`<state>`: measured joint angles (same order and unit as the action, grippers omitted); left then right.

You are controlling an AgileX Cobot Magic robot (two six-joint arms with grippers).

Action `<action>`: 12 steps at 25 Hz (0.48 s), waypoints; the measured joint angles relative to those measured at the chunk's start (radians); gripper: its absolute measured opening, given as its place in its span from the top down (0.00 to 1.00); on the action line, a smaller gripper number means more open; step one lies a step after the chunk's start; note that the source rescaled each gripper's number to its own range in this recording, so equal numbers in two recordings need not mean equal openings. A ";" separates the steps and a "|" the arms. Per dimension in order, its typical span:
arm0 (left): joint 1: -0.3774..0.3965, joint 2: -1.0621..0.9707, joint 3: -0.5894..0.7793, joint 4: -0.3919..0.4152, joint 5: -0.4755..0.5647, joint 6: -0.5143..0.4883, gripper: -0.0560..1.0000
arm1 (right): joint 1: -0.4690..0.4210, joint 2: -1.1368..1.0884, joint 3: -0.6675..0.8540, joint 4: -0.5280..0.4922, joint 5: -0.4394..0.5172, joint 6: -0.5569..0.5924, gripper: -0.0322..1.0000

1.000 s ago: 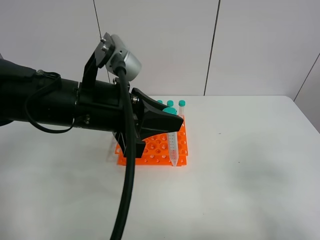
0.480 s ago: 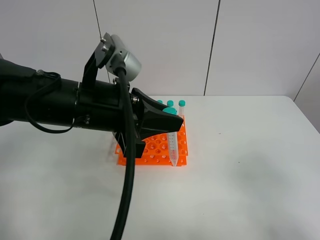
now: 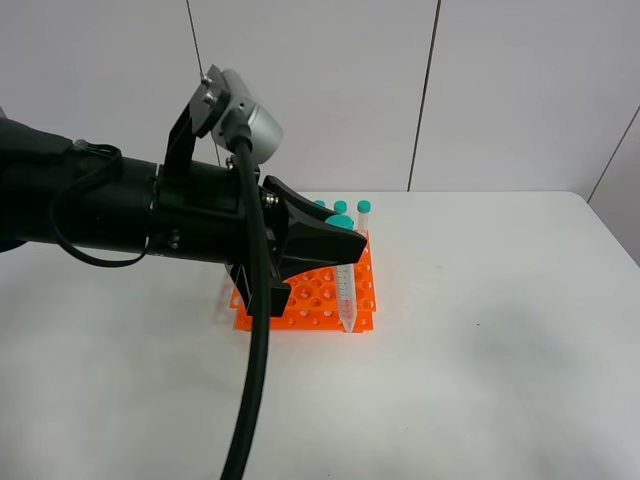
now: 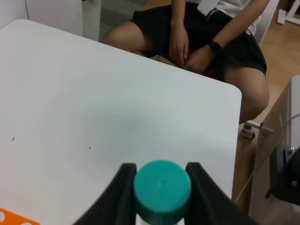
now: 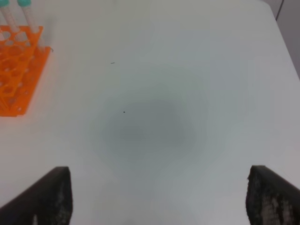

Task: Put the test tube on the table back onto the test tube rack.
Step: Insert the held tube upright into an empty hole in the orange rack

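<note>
The test tube (image 3: pixel 346 292), clear with a teal cap (image 4: pixel 162 188), hangs upright with my left gripper (image 3: pixel 338 236) shut on it just below the cap. Its pointed tip is at the front right corner of the orange test tube rack (image 3: pixel 308 296); I cannot tell whether it is inside a hole. In the left wrist view the black fingers (image 4: pixel 123 190) press the cap from both sides. Other teal-capped tubes (image 3: pixel 363 212) stand in the rack's back row. My right gripper (image 5: pixel 159 187) hovers open over the bare white table (image 5: pixel 154 117), to the right of the rack (image 5: pixel 16 70).
My left arm's black body and cable (image 3: pixel 250 380) hide the rack's left part. A seated person (image 4: pixel 197 42) is just past the table's right edge. Bare tabletop (image 3: pixel 490 330) lies right of the rack.
</note>
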<state>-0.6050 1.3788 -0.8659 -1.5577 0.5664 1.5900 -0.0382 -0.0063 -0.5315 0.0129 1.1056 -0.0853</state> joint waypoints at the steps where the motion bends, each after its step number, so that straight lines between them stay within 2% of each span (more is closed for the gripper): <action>1: 0.000 0.000 0.000 0.000 0.000 0.003 0.94 | 0.000 0.000 0.000 0.000 0.000 0.000 0.23; 12: 0.000 0.000 0.000 0.001 0.000 0.011 0.94 | 0.000 0.000 0.002 0.000 -0.001 0.000 0.23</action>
<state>-0.6050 1.3788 -0.8659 -1.5568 0.5664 1.6011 -0.0382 -0.0063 -0.5296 0.0129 1.1044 -0.0853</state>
